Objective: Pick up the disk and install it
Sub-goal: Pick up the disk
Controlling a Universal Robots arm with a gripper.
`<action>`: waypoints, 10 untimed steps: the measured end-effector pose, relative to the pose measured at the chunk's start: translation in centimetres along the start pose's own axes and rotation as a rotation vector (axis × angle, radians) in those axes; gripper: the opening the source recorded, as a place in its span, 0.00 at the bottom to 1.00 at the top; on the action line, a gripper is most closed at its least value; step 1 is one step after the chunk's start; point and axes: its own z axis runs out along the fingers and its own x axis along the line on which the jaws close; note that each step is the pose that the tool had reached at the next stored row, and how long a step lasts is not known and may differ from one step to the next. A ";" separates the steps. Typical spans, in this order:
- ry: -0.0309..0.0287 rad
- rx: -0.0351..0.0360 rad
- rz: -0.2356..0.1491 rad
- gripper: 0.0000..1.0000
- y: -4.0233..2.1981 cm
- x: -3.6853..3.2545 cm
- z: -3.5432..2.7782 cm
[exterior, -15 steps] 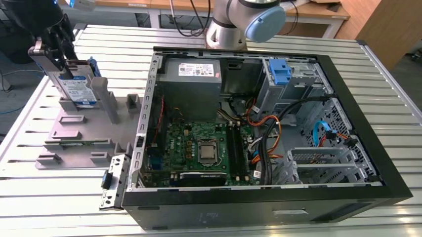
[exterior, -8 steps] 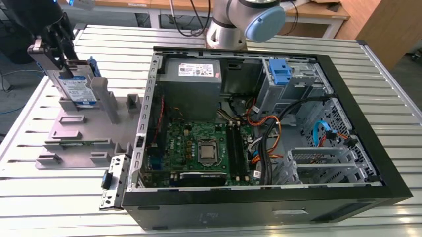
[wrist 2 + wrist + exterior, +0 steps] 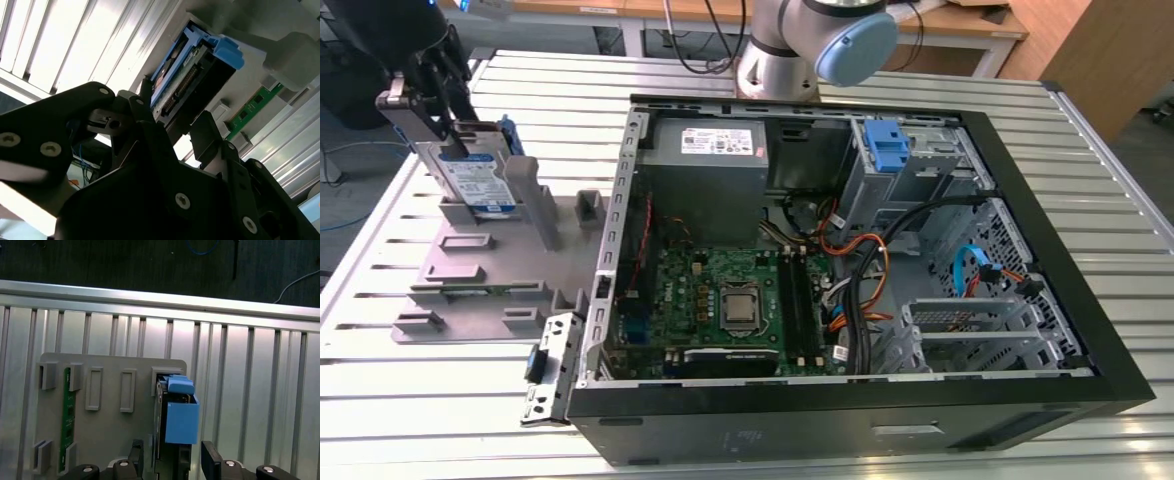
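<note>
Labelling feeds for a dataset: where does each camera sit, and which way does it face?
Exterior view: off-arm, high, looking down on the computer case; arm shows.
First wrist view: on wrist, looking down past open jaws at the disk.
Second wrist view: on wrist, obliquely past jaws at disk.
All three share the disk.

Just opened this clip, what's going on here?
A robot arm has its gripper at the top of the disk, a flat silver metal hard drive framed by blue plastic rails. The disk stands upright in a slot of the grey plastic holder plate on the slatted metal table, at the exterior view's left. It is not yet in the open black computer case beside the plate.
</note>
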 end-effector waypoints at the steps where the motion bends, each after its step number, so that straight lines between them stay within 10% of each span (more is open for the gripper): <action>1: 0.0000 0.0001 0.000 0.57 0.00 0.00 0.00; 10: 0.0000 0.0000 0.000 0.42 -0.01 0.00 0.00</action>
